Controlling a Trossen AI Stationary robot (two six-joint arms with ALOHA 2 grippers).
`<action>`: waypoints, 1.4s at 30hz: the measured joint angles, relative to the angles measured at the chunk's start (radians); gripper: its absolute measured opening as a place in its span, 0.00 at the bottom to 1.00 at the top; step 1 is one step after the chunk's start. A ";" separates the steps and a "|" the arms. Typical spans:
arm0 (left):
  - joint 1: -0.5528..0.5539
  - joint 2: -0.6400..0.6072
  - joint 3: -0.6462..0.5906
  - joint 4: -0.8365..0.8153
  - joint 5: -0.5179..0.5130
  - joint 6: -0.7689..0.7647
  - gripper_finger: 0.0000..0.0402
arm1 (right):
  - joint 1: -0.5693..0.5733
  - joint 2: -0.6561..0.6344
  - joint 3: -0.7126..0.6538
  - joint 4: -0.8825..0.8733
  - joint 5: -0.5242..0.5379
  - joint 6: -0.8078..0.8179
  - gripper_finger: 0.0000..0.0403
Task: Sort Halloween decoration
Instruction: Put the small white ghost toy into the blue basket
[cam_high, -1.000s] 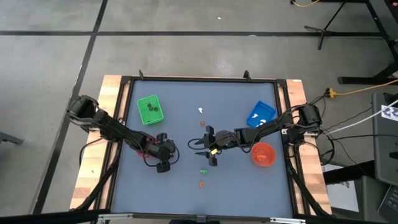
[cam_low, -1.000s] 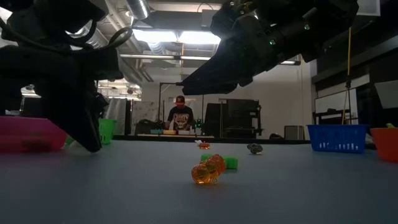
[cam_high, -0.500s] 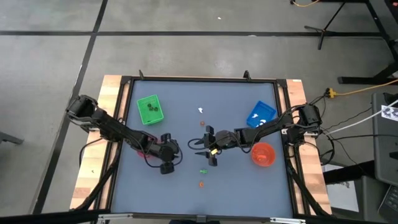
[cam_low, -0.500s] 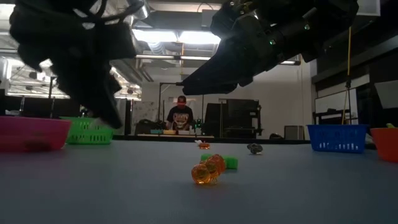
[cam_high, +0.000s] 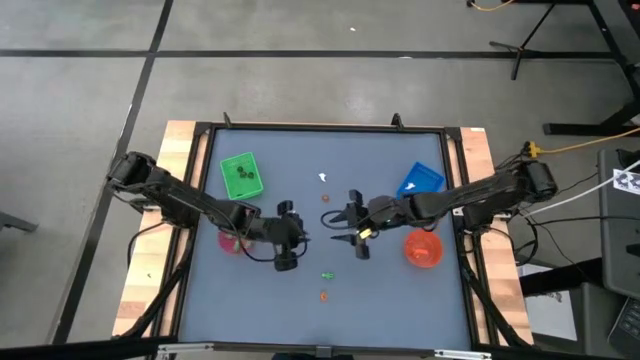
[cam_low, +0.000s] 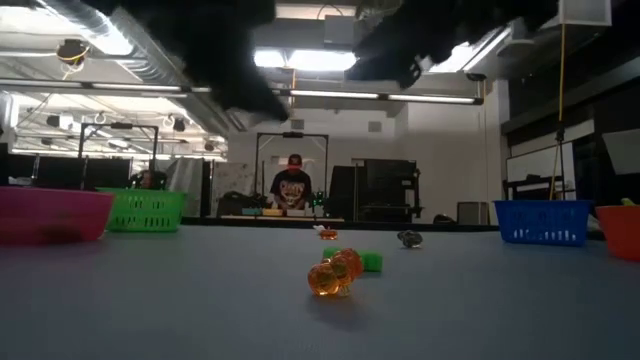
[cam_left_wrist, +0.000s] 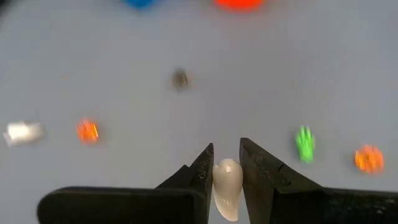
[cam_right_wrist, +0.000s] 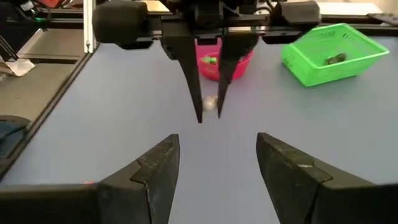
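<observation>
**White figure pinched in left tool, right tool gaping empty**

From above: hovering mid-tabletop (cam_high: 250, 300), left tool (cam_high: 297, 238) facing right tool (cam_high: 345, 226) across a small gap. Lying near the front edge, a green figure (cam_high: 327, 274) and an orange figure (cam_high: 323, 295). Sitting around them, green tray (cam_high: 240, 176), blue tray (cam_high: 421, 183), pink bowl (cam_high: 228, 242), orange bowl (cam_high: 423, 249).

At tabletop level: resting nearest, the orange figure (cam_low: 335, 275), the green one (cam_low: 371, 262) just behind (arms showing only as dark shapes overhead).

From the left wrist: clamping narrowly on a white figure (cam_left_wrist: 227, 186).

From the right wrist: standing wide apart, fingers (cam_right_wrist: 152, 168) holding nothing, looking at the other tool pointing down at the tabletop.
</observation>
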 joint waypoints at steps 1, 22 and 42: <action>0.009 0.000 0.003 0.040 -0.004 0.022 0.12 | 0.000 -0.028 0.000 -0.026 0.000 0.000 0.53; 0.275 0.250 0.039 0.903 0.112 0.252 0.12 | 0.000 -0.450 0.000 -0.109 0.097 -0.001 0.53; 0.402 0.807 0.732 0.908 0.209 0.250 0.12 | 0.000 -0.500 0.000 -0.109 0.108 -0.001 0.53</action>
